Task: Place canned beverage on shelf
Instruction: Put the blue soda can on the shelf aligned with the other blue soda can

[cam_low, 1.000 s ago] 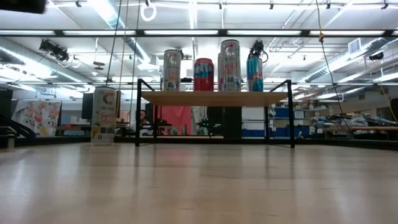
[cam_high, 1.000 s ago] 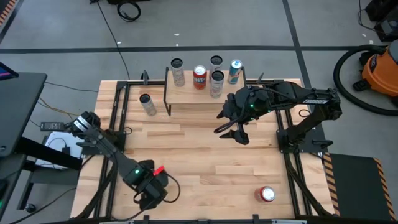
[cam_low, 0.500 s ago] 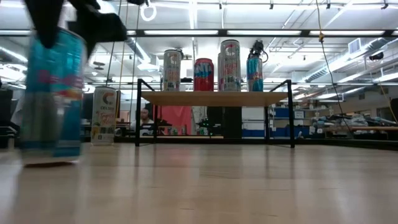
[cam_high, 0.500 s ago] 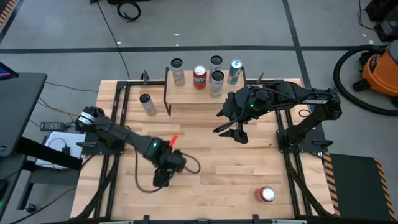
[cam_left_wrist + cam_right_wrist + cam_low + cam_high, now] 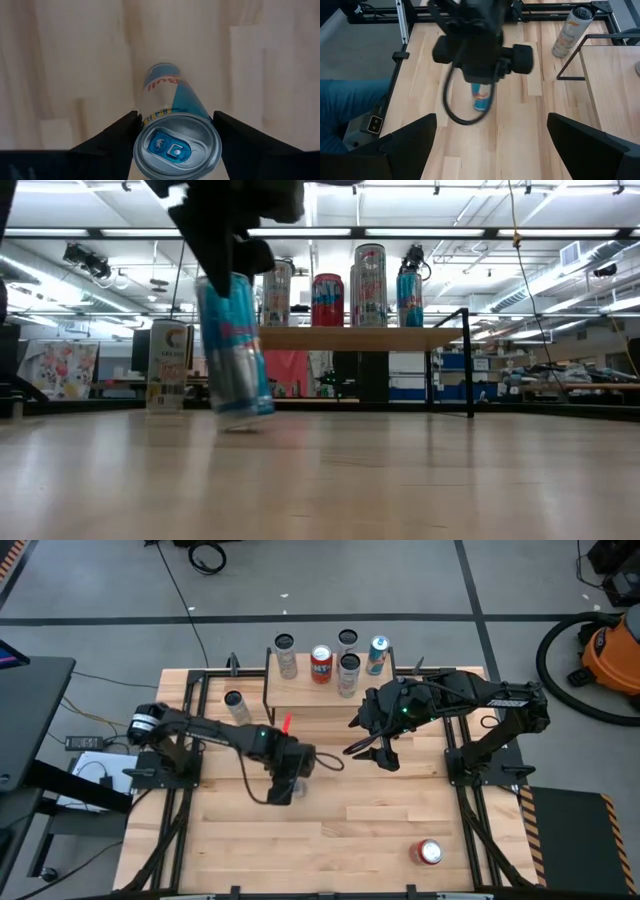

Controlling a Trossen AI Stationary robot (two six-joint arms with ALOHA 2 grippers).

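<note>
Mid-table — left pincer (image 5: 176, 131) grips blue can (image 5: 172, 107), tilted.

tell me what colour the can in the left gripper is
Light blue and silver, with red lettering; the can shows best in the left wrist view, between the left gripper fingers.

Left pincer (image 5: 283, 776) clamped mid-table, right pincer (image 5: 384, 748) hovering agape

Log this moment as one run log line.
left gripper: shut on blue can, above table | right gripper: open, waiting by shelf | shelf: five cans
</note>
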